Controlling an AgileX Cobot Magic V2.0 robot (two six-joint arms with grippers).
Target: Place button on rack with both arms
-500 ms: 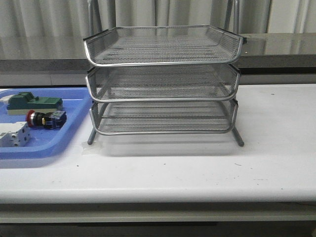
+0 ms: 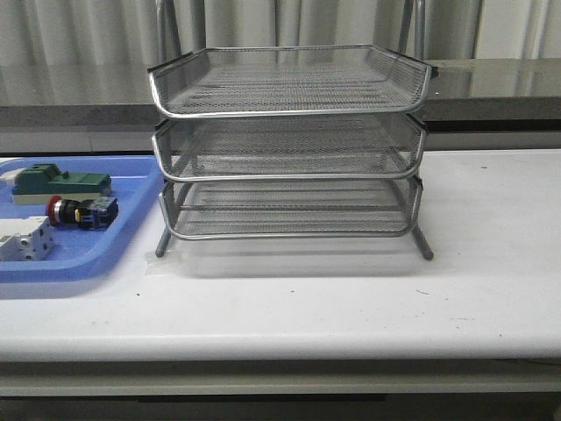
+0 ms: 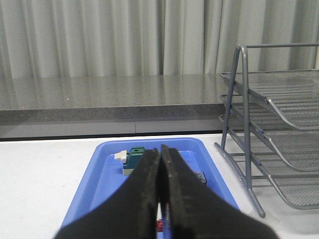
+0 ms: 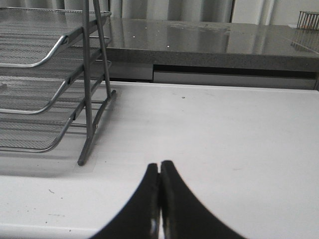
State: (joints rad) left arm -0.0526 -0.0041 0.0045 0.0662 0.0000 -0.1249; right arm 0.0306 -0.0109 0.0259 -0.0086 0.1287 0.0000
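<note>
The button point(image 2: 81, 212), with red cap and blue-yellow rear block, lies on its side in the blue tray point(image 2: 123, 241) at the left. Its rear block shows just right of the fingers in the left wrist view. The silver three-tier wire rack point(image 2: 289, 145) stands mid-table; it also shows in the left wrist view point(image 3: 279, 144) and the right wrist view point(image 4: 45, 79). My left gripper point(image 3: 160, 149) is shut and empty, above the blue tray point(image 3: 99, 174). My right gripper point(image 4: 160, 165) is shut and empty over bare table right of the rack. Neither arm shows in the front view.
The blue tray also holds a green block point(image 2: 53, 182) and a white-grey terminal block point(image 2: 24, 239). The green block also shows in the left wrist view point(image 3: 133, 158). A grey counter ledge point(image 2: 491, 83) runs behind the white table point(image 2: 351, 298).
</note>
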